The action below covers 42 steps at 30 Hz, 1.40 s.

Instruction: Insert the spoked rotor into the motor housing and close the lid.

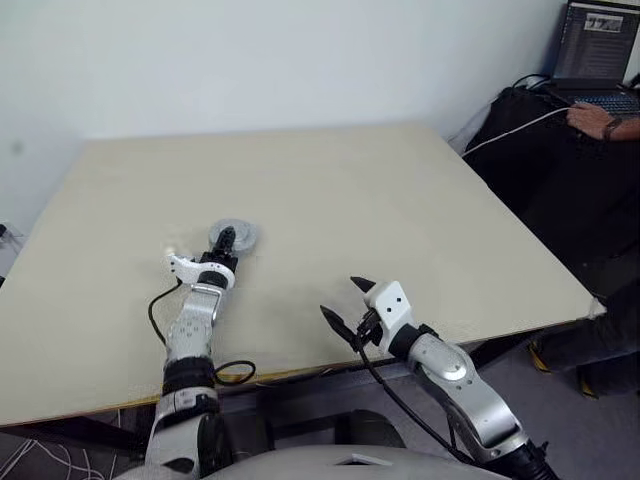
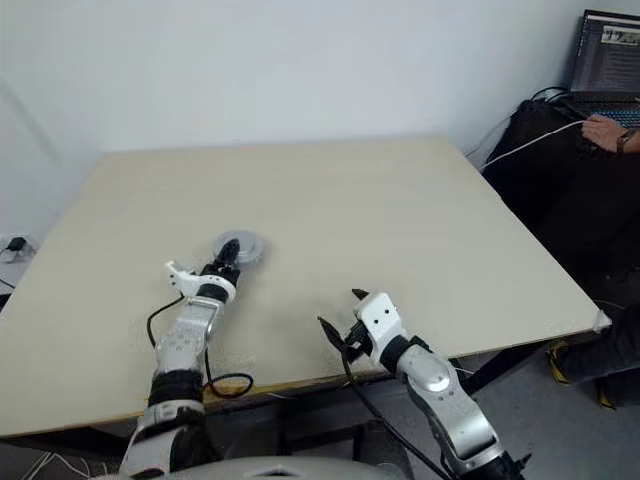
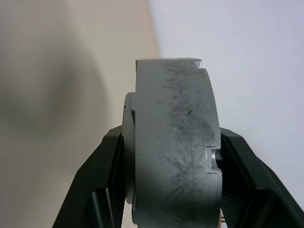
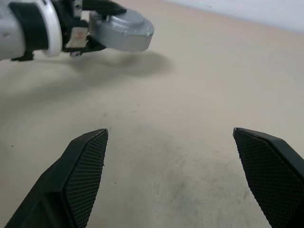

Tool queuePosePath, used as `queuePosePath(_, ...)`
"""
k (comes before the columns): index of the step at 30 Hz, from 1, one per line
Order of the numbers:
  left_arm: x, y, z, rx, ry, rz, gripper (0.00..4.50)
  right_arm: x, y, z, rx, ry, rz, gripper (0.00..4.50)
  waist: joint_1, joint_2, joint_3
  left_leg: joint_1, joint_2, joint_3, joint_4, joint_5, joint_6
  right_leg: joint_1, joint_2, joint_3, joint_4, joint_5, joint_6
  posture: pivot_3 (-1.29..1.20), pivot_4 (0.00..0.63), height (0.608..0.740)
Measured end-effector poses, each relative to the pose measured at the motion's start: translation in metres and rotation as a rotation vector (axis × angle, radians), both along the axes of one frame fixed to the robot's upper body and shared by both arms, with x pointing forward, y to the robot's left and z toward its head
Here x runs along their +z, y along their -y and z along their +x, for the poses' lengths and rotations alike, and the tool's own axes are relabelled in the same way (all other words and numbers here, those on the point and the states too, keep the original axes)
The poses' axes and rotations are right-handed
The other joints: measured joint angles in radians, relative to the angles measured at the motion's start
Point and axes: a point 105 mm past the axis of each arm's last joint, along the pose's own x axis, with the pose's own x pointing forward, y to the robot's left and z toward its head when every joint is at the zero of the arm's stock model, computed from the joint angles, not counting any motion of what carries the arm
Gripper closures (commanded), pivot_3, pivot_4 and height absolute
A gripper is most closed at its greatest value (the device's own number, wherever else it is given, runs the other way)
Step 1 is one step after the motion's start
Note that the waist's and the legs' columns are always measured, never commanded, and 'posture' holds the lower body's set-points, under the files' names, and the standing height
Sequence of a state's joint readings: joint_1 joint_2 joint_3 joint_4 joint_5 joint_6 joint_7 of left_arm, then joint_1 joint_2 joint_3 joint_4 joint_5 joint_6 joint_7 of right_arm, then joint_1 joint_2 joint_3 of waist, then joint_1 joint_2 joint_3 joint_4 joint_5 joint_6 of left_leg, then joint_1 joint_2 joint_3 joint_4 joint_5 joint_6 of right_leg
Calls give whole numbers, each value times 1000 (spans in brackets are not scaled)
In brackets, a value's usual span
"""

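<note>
1. Left jaws pinch a grey round assembly, the lid on the motor housing by appearance, across its flat faces, just above the bench.
2. Right jaws spread wide, holding nothing.
3. Handling, judged: rigid metal, weighty, smooth; grip across the faces or the rim.
4. Surroundings: a person's hand at a laptop, well apart; no obstruction.

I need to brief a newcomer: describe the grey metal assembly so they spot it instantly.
Start at the big beige table, then find the left gripper near its front-left part. The closed motor housing is clamped between its black fingers: a thick round grey metal puck, the one loose part on that table.
</note>
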State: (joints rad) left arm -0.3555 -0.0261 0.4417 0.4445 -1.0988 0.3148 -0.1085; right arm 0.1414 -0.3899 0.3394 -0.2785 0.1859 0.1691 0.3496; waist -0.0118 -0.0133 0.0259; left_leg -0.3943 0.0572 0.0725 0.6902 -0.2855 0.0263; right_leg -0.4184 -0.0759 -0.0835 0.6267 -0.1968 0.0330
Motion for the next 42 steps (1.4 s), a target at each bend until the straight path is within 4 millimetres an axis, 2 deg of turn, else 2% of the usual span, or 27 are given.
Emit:
queuePosePath(7,4,-18,27,87,-47,30,2377,-2,5,1,-43,0,10,0,0,-1,0,0,0,-1,0,0,0,2,0,-1,-1,0,0,0,0,740)
queuePosePath(11,-6,-23,31,110,-107,53,2377,-5,4,1,-44,-9,9,0,0,-1,0,0,-1,-1,0,0,0,2,0,-1,-2,1,1,0,0,740)
queuePosePath(16,-26,-17,29,90,-204,85,2377,-6,2,0,-37,-13,10,0,1,-1,0,0,-1,-2,0,0,0,2,0,-1,-2,1,1,0,0,740)
queuePosePath(20,-26,-14,32,85,-216,106,2377,-8,1,0,-38,-26,2,0,1,-1,0,1,-1,-3,0,0,0,3,-1,-2,-1,1,1,0,0,740)
queuePosePath(27,-27,-13,32,89,-221,106,166,-9,2,1,-42,-29,-4,0,1,-1,0,1,-1,-3,1,0,0,4,-1,-2,-1,1,1,0,0,740)
queuePosePath(28,-25,-13,33,89,-218,107,48,-9,2,1,-42,-30,-4,0,1,-1,0,2,-1,-3,1,0,0,4,-1,-2,-1,1,1,0,0,740)
queuePosePath(32,-26,-15,31,101,-227,111,48,-10,1,0,-41,-38,-6,0,-2,0,0,5,-1,-2,1,0,0,6,-1,-2,0,1,1,0,0,740)
queuePosePath(37,-27,-16,19,117,-230,122,48,-11,1,0,-44,-40,-9,0,-7,0,-1,5,-1,-1,0,0,0,6,-1,0,0,1,1,0,0,740)
queuePosePath(42,-31,-15,-8,87,-255,142,48,-13,-2,-1,-42,-54,1,0,-13,1,-2,10,-1,-1,-1,-1,1,9,-1,4,0,1,1,0,0,740)
